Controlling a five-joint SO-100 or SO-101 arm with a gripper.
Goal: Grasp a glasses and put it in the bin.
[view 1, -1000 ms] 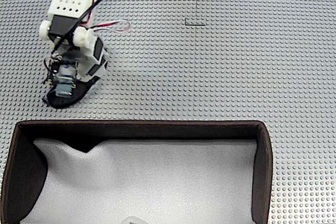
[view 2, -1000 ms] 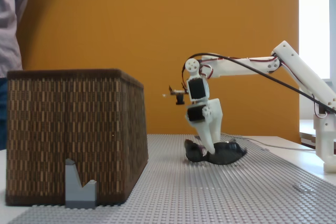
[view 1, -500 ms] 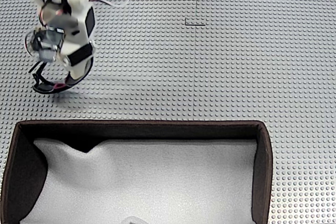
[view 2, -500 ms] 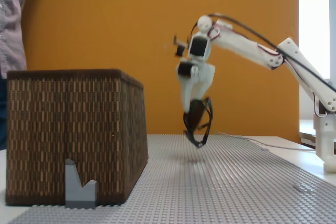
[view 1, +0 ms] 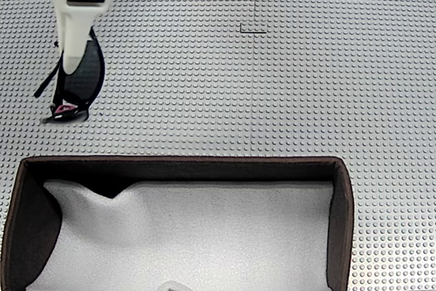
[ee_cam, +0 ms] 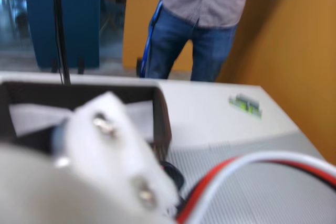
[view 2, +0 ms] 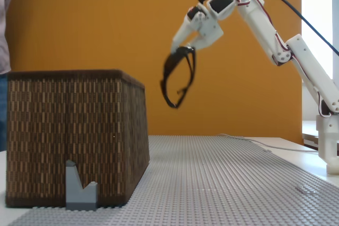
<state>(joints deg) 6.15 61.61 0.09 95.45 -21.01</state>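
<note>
In a fixed view, the gripper (view 1: 73, 66) is clamped on the glasses (view 1: 85, 86), carried farther up-frame than before, above the studded mat (view 1: 272, 86). In another fixed view, the glasses (view 2: 177, 78) are raised higher, level with the bin (view 2: 74, 136) rim. In the wrist view, the bin (ee_cam: 160, 114) lies ahead.

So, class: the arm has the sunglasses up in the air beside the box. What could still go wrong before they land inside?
1. The hand pinches the glasses only at their top edge; they dangle with temples folded and might slip out.
2. They hang level with the bin rim, short of it, so a low swing could catch a temple on the wall.
3. Releasing now would drop them on the studded table.
</note>
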